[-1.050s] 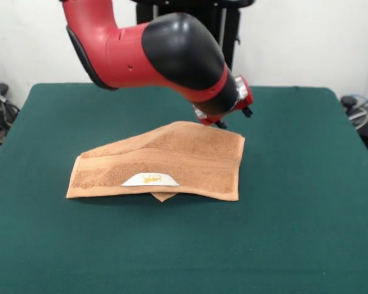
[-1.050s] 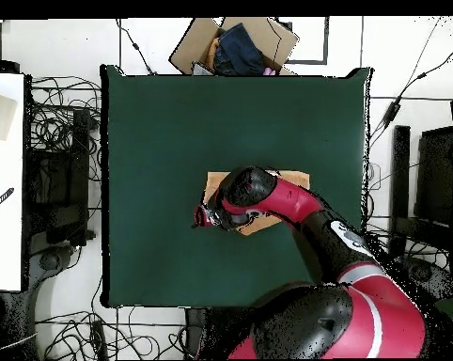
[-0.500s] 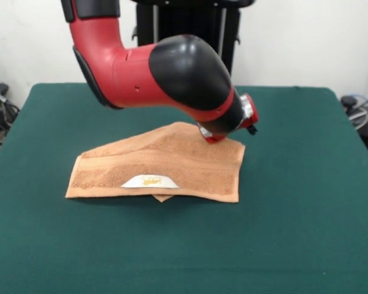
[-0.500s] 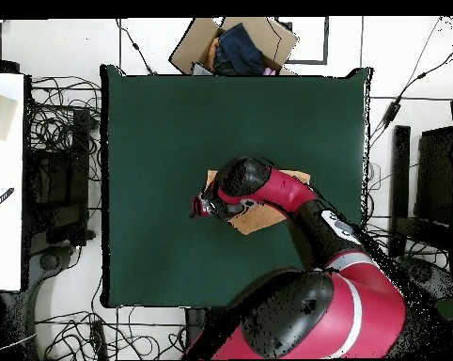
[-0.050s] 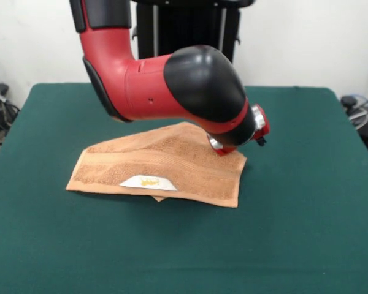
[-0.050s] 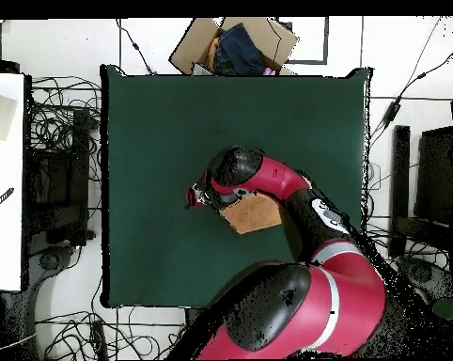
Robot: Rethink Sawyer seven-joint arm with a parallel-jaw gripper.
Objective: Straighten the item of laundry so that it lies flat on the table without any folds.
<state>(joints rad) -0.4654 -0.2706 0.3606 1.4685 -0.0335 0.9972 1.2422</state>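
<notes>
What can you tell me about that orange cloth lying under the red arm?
The towel is orange-tan terry cloth with a woven band and a white label marked in yellow near its front edge. It lies folded on the green table, humped rather than flat, a small corner poking out beneath. The arm's claw meets its far right corner.

One towel [image 5: 165, 165], one table [image 5: 306, 202], one arm [image 5: 178, 86], one cardboard box [image 6: 235, 45].

Arm [image 6: 268, 179] covers most of towel [image 6: 254, 212] on table [image 6: 164, 122].
</notes>
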